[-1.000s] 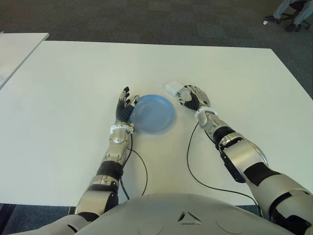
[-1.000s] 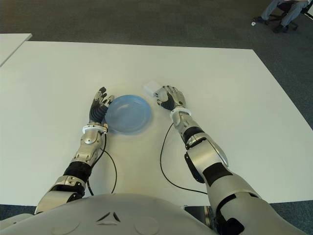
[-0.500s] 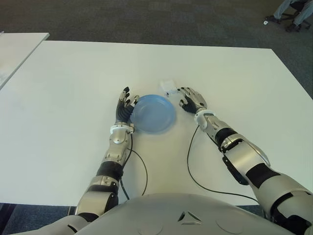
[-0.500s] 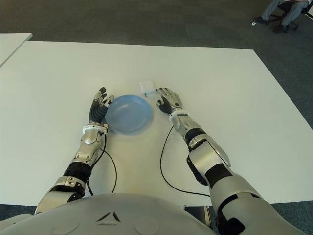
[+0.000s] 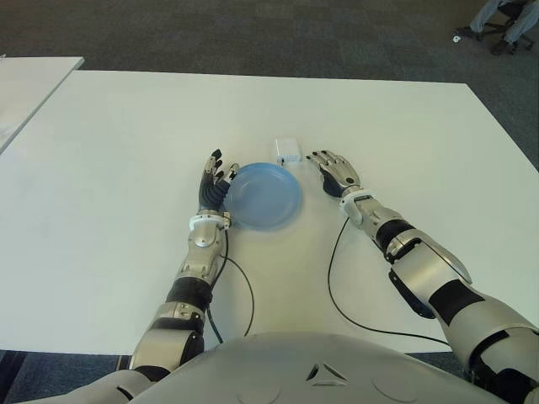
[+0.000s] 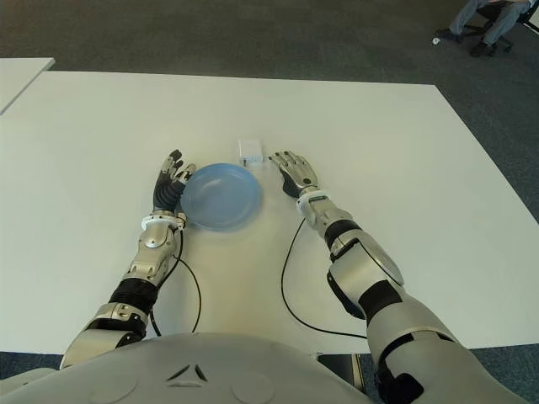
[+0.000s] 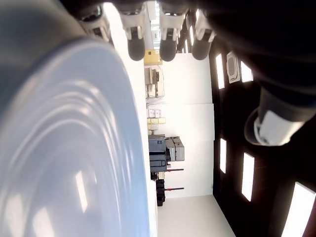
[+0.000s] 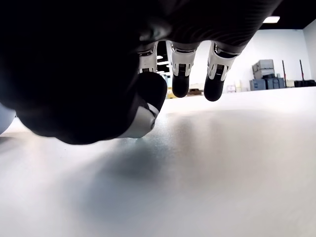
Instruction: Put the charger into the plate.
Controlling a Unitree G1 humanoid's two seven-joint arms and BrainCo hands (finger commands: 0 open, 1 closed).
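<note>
The white charger lies on the white table, just beyond the far rim of the blue plate and outside it. My right hand is flat and open to the right of the charger, apart from it and holding nothing. In the right wrist view its fingers stretch straight out above the bare table. My left hand is open, its fingers against the plate's left rim. The left wrist view shows the plate close up beside the extended fingers.
A black cable runs across the table from my right wrist toward my body, and another loops from the left arm. A second white table stands at the far left. A seated person's legs show at the top right.
My right hand, next to the charger a second ago, has drawn back to the right. The charger has slid left and now lies behind the plate.
</note>
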